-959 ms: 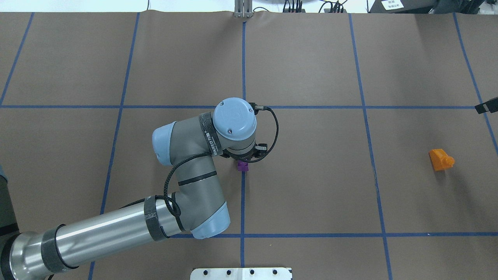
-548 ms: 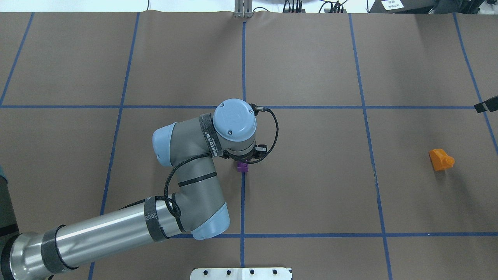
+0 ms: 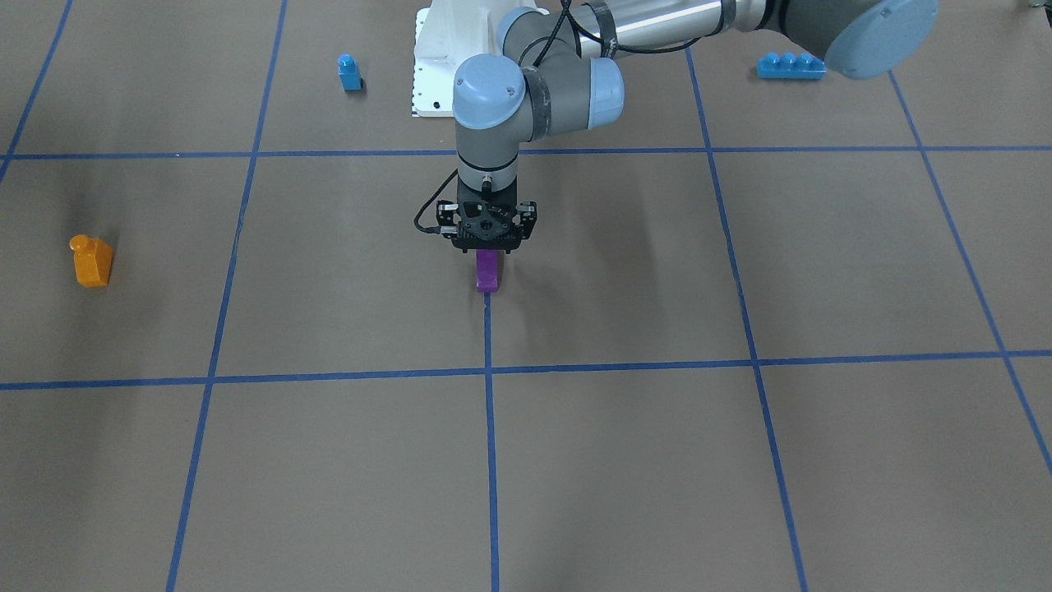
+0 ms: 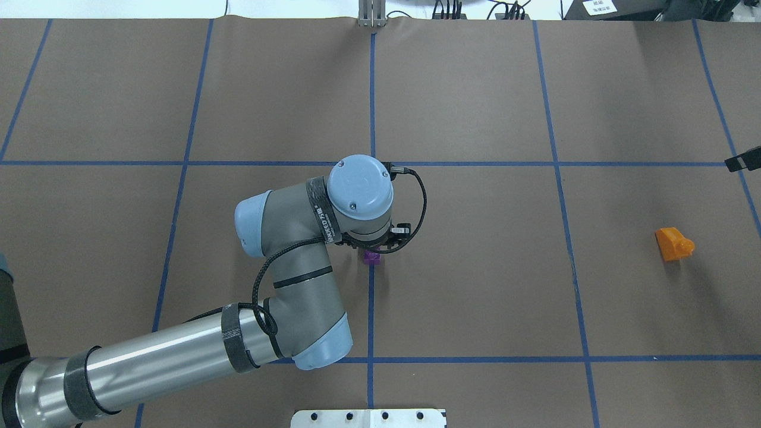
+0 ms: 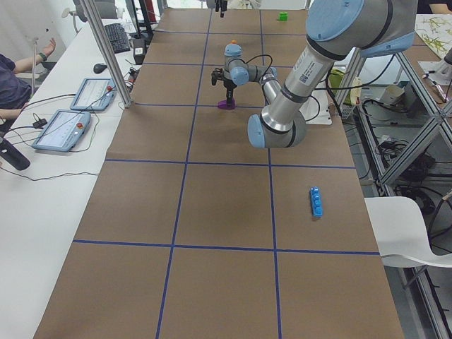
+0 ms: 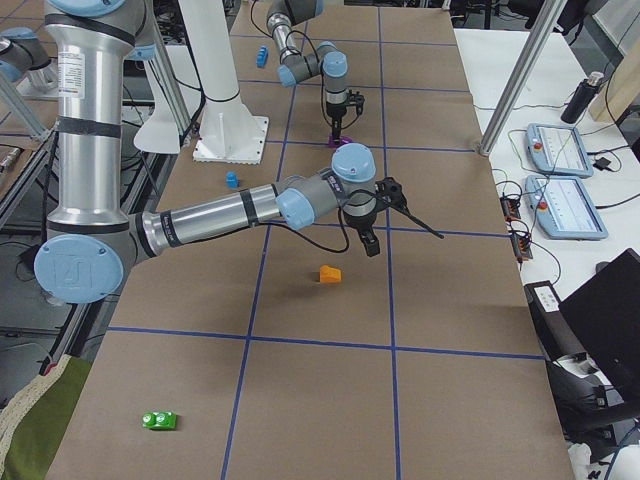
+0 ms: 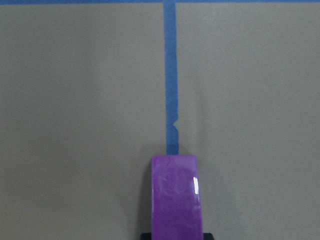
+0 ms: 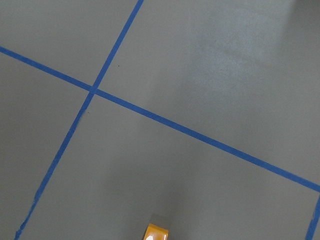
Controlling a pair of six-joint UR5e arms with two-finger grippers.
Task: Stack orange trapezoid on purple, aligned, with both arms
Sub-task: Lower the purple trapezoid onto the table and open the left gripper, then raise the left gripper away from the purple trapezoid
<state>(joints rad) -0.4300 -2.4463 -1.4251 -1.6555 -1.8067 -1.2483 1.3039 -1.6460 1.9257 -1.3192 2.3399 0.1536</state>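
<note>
The purple block (image 3: 486, 273) stands at the table's centre, on a blue tape line, and is also in the overhead view (image 4: 372, 257). My left gripper (image 3: 486, 249) points straight down and is opening at its top. In the left wrist view the purple block (image 7: 177, 197) fills the bottom centre. The orange trapezoid (image 4: 673, 244) lies alone on the table far to my right, also in the front view (image 3: 92, 261). My right gripper (image 6: 370, 246) hovers above the table beside the orange trapezoid (image 6: 330, 272). I cannot tell whether it is open. The right wrist view shows only the trapezoid's edge (image 8: 157, 233).
A small blue single-stud block (image 3: 349, 72) and a long blue brick (image 3: 791, 65) lie near the robot's white base plate (image 3: 429, 82). A green block (image 6: 160, 420) lies at the table's right end. Operators' tablets (image 5: 70, 131) sit on the side bench.
My left wrist has shifted slightly toward the robot's side, with the purple block in the opening gripper. The orange trapezoid has not moved.
</note>
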